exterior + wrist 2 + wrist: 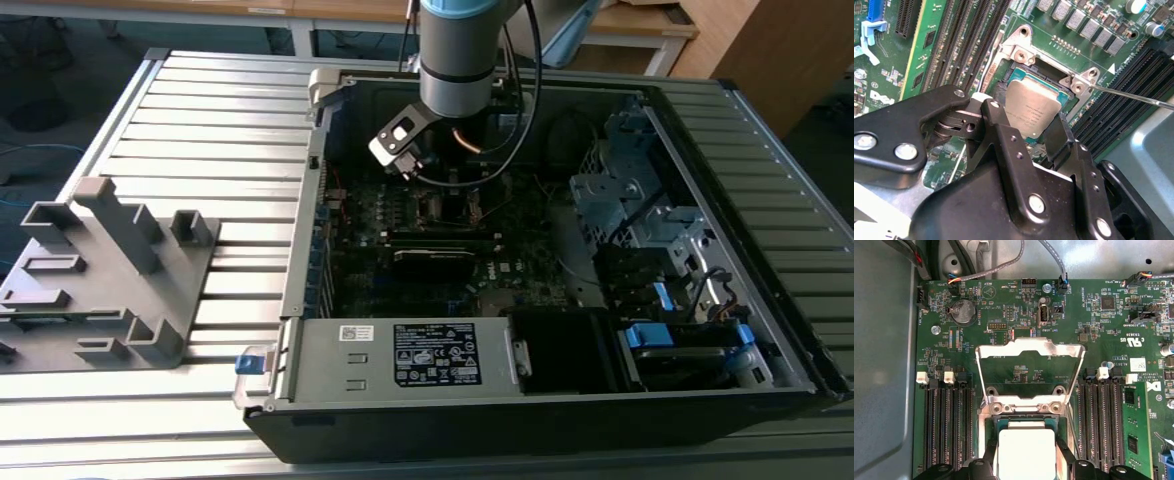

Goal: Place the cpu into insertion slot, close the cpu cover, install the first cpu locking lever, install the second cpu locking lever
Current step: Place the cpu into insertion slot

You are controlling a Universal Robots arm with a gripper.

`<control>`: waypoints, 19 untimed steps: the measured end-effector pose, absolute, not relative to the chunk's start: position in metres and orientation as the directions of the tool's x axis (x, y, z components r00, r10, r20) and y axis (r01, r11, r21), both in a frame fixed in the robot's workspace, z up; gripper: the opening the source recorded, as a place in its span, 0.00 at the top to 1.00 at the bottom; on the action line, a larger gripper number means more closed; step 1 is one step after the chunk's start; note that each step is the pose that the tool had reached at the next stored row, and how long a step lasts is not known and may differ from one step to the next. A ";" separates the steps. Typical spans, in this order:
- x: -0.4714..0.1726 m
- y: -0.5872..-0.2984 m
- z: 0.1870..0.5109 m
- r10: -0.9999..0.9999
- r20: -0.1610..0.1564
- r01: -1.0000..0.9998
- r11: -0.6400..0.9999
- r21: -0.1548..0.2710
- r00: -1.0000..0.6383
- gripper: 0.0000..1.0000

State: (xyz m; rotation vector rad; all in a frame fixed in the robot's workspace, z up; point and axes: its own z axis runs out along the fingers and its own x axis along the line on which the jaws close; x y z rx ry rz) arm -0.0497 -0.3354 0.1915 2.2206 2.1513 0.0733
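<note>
Grip: black two-fingered gripper (1030,129) clenched on opposite edges of the small flat square cpu (1031,105) with its silver-grey metal top.
Slot: small square dark insertion slot (1044,69) with a silvery rim, directly beneath the fingertips and the cpu.
Cover: thin silvery square-frame cpu cover (1029,344), raised open just beyond the fingertips.
Board: green motherboard (1019,315); long black memory slots (946,430) flank the gripper on both sides.
</note>
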 end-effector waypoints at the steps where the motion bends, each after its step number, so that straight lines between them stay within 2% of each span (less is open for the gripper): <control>1: -0.050 -0.335 0.191 0.999 0.000 0.997 -0.032 0.068 0.032 0.46; 8: -0.050 -0.335 0.191 0.999 0.001 0.997 -0.032 0.068 0.032 0.45; 9: -0.050 -0.335 0.191 0.999 0.000 0.997 -0.032 0.068 0.032 0.39; 19: -0.050 -0.335 0.199 0.999 0.000 0.997 -0.032 0.068 0.032 0.39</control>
